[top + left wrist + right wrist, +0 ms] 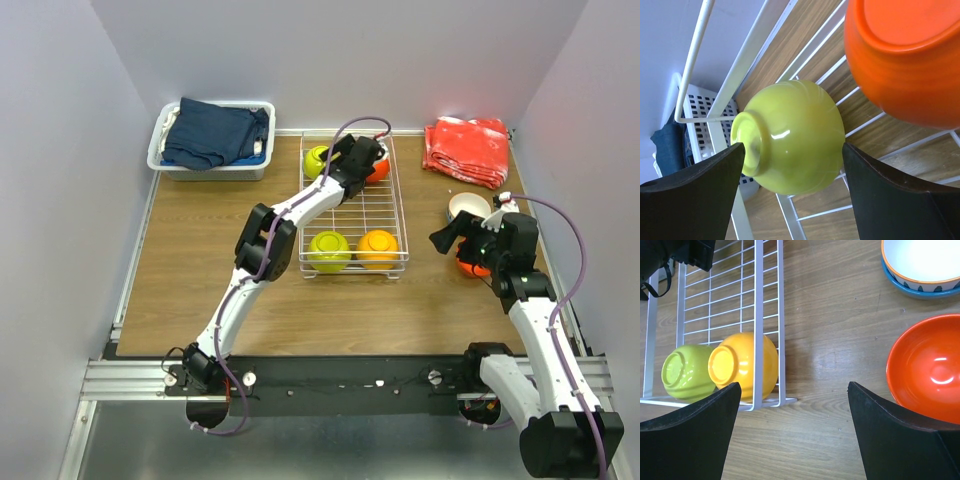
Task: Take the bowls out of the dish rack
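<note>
The bowls are split up: four sit in the dish rack [372, 205] and three are out on the table [200, 260] over by the right arm. The far yellow-green bowl [795, 140] is in the rack's far left corner, tipped so its foot ring shows. The left fingers [700, 197] are spread wide, one on each side of it, with the bowl right in the gap. The tips look like they're just brushing its sides, but I honestly can't tell if there's real contact, and the bowl is resting on the rack wires either way. Just beside it, at the far right of the rack, is the rack's red-orange bowl [905, 60], bottom up and partly under the left arm in the top view. Along the rack's near edge, the near yellow-green bowl [685, 372] and the orange bowl [742, 365] sit upside down, with a small gap between them. On the table right of the rack, the white bowl [920, 260] is nested inside the blue bowl [910, 287]. The table's red-orange bowl [927, 367] sits upright just nearer than those two. The right fingers [695, 432] hang above the bare table, wide open and holding nothing, with that red-orange bowl just off to the right-hand finger's side. Further back there's a red cloth [467, 150] and a white bin [160, 150] of dark-blue cloth.
</note>
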Tool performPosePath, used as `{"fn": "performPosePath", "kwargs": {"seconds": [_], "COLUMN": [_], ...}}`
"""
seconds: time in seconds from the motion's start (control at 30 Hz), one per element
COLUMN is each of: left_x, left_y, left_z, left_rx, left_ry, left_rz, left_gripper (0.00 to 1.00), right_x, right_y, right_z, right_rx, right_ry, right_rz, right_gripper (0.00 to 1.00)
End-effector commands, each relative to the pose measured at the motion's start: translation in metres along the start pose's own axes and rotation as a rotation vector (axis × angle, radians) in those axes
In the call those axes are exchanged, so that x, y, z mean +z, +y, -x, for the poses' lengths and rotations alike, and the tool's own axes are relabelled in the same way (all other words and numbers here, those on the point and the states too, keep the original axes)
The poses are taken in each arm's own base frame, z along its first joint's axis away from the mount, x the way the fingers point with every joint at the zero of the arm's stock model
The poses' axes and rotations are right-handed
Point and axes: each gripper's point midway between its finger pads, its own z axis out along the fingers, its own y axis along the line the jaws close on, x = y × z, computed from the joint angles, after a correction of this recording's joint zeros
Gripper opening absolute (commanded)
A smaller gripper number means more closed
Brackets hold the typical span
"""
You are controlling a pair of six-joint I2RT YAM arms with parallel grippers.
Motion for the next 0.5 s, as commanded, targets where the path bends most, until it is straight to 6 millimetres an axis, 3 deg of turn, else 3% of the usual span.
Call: {"fn": "performPosePath", "kwargs": {"seconds": [0.0, 0.27, 0.47], "left_x": [0.004, 0.001, 0.005], "left_y": [-0.007, -0.029, -0.027], "left_z": [0.005, -0.02, -0.023], "left_rx": [0.006, 0.065, 0.103], "left_ry": [-0.006, 0.065, 0.074], "left_rz": [0.011, -0.079, -0.056], "left_gripper": [0.88, 0.93, 0.93], "right_x": [0.002, 0.003, 0.003], "right_y": [0.002, 0.002, 0.003], "right_z": [-0.002, -0.003, -0.004], "right_rx": [-0.024, -0.02, -0.021], "right_ry": [-0.001, 0.001, 0.001], "right_rz": [0.018, 0.019, 0.029], "right_gripper": [0.95, 0.95, 0.95]}}
